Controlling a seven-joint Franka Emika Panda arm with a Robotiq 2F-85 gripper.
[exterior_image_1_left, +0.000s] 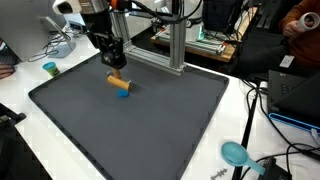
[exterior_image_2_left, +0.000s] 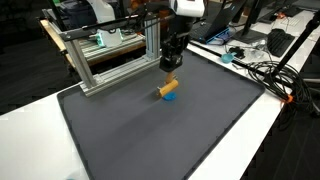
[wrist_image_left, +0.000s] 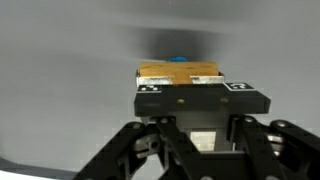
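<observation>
White table (exterior_image_1_left: 238, 110), dark grey mat (exterior_image_1_left: 150, 130) on it, blue disc (exterior_image_1_left: 123, 94) on the mat

Nothing really readable here, tbh. No words, brands or numbers come through in either exterior view; everything's too small and blurry. Closest thing is in the wrist view: the gripper (wrist_image_left: 196, 92) has a tiny black-and-white square (wrist_image_left: 150, 88) by each fingertip, but they're just patterned marks, with no letters or digits I can make out.
</observation>
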